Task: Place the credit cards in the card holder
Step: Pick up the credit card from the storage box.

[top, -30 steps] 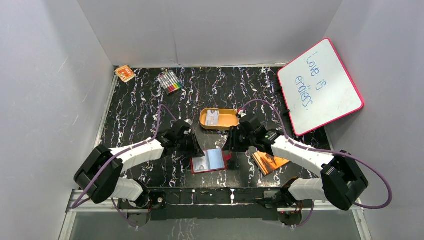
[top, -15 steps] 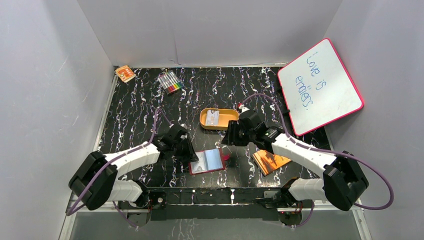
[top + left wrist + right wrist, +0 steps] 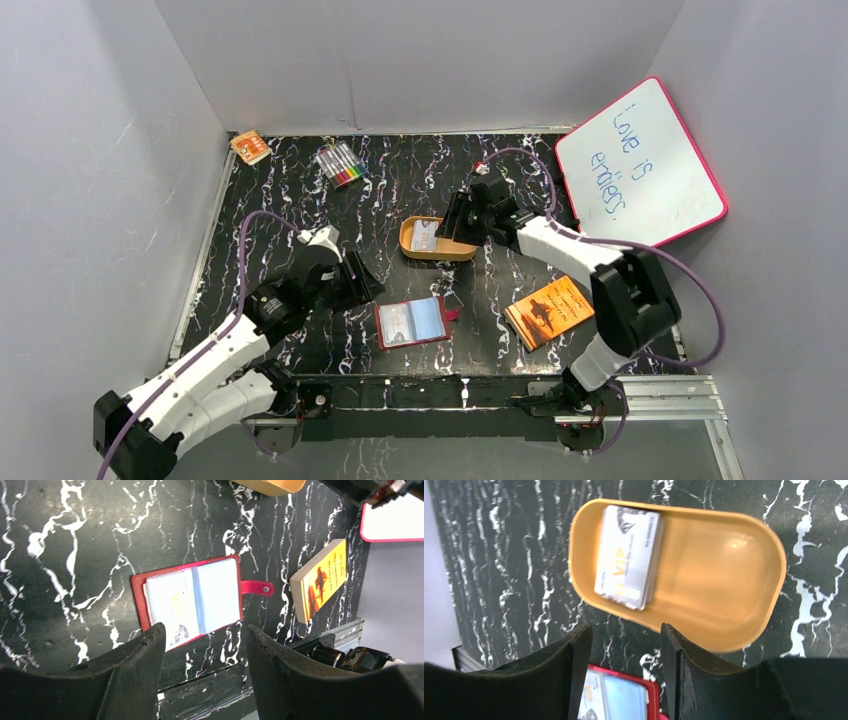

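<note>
Hovering our released right claw (image 3: 625, 627) over thin pale credit cards (image 3: 626, 557) stacked in an orange oval tin (image 3: 734, 555), left claw (image 3: 205, 630) released too, we risk pinching several.

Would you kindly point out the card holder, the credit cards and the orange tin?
card holder (image 3: 217, 596): left wrist view, right-hand inner pocket.
credit cards (image 3: 628, 555): right wrist view, top card's face.
orange tin (image 3: 724, 575): right wrist view, bare floor.

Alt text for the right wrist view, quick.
A stack of pale credit cards lies at one end of an orange tin on the black marbled table. The right gripper is open and empty near its rim; the red card holder shows at the bottom edge.
</note>
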